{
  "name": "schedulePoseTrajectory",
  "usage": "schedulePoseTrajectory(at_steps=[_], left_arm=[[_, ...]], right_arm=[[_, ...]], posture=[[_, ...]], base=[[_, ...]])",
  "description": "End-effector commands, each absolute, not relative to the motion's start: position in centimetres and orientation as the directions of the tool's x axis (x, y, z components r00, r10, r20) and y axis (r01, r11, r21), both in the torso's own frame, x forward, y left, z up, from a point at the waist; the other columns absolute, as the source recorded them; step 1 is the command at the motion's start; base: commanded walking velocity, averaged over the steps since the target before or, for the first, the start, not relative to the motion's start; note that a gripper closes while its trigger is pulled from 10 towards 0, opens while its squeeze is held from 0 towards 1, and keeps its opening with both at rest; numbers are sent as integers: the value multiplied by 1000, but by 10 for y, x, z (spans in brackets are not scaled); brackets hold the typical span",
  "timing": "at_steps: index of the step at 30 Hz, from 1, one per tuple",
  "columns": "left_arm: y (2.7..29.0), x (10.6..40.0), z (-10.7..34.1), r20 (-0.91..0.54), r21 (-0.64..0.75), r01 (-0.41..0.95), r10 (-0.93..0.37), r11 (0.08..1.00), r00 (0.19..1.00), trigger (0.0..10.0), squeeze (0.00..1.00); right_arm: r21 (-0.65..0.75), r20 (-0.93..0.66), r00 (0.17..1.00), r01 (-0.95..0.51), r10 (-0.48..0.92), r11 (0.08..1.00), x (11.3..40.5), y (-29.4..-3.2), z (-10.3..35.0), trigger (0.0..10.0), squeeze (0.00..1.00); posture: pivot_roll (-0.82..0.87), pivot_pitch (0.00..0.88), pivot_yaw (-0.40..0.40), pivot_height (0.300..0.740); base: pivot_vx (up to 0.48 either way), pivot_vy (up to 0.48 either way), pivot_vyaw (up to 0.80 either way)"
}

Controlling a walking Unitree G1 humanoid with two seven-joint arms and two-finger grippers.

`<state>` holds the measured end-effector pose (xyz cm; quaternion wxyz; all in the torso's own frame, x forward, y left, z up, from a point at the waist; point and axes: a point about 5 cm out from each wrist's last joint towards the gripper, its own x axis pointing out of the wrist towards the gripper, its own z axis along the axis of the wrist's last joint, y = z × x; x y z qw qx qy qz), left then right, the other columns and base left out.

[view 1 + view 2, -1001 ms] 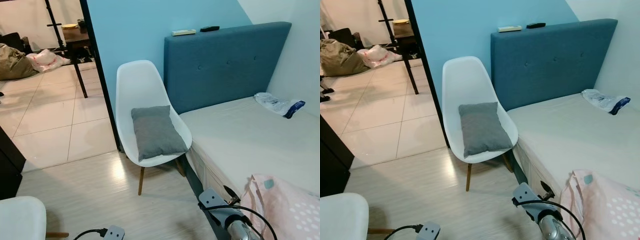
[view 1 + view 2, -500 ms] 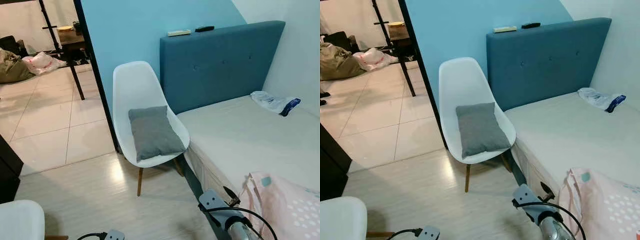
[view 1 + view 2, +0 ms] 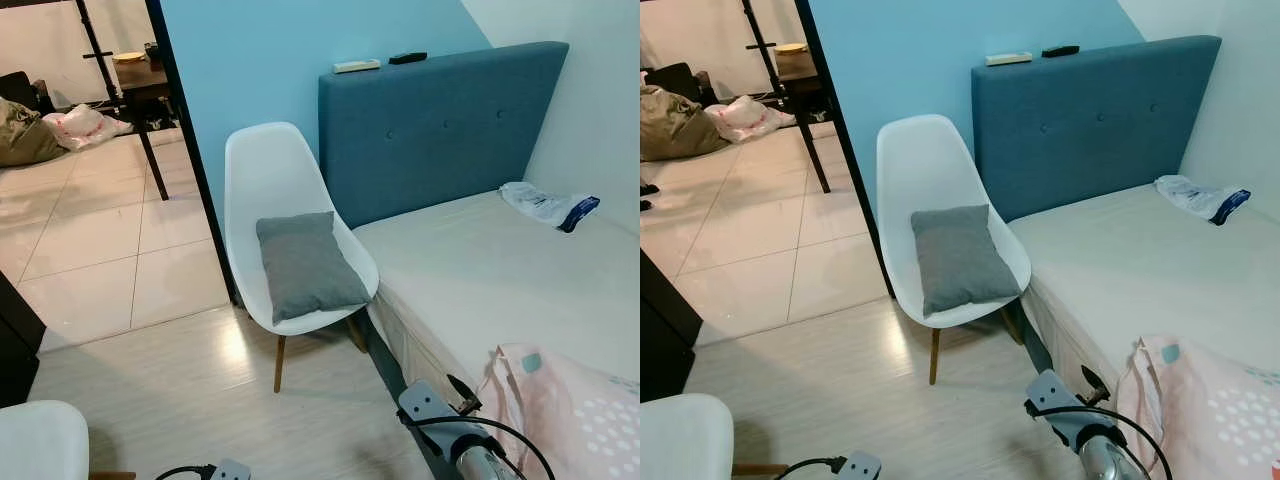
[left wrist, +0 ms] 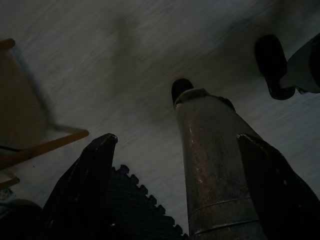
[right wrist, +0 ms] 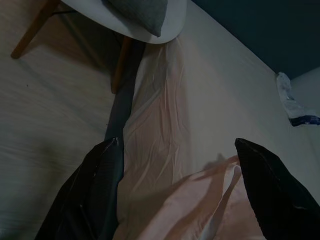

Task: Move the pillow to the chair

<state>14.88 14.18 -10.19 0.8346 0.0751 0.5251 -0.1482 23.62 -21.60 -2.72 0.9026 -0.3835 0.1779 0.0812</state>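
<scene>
The right gripper (image 5: 175, 185) hangs low over the bed (image 3: 500, 270) edge, fingers (image 5: 272, 185) wide apart and holding nothing. The left gripper (image 4: 175, 185) hangs above the floor (image 3: 180, 380), its fingers also wide apart and empty. Further away, the grey pillow (image 3: 305, 262) lies on the seat of the white chair (image 3: 265, 170), beside the blue headboard (image 3: 440, 120).

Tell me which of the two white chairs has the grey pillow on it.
The white shell chair beside the blue headboard holds the grey pillow on its seat; the other white chair, nearest the robot's left, holds none on its visible part.
</scene>
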Motion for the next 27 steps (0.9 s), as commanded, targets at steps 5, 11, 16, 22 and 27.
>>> schedulePoseTrajectory(at_steps=[5,11,16,22,27], left_arm=[[146,151,-101,-899,-28,324,-165,946,407,10000,0],[144,155,-100,-896,-28,336,-172,942,410,10000,0],[142,160,-98,-890,-31,331,-176,943,420,10000,0],[137,163,-96,-883,-42,323,-186,945,431,10000,0],[136,162,-97,-884,-46,322,-188,946,429,10000,0]], right_arm=[[-660,-365,931,-268,12,702,236,-216,-26,10000,0],[-660,-364,931,-268,12,702,236,-216,-26,10000,0],[-660,-365,931,-267,12,702,237,-216,-25,10000,0],[-660,-368,930,-268,9,702,236,-218,-25,10000,0],[-660,-369,929,-267,7,702,236,-219,-25,10000,0]], posture=[[-97,0,15,740],[-121,0,24,740],[-123,0,25,740],[-117,0,21,740],[-117,0,22,740]], base=[[0,0,0],[0,0,0],[0,0,0],[0,0,0],[0,0,0]])
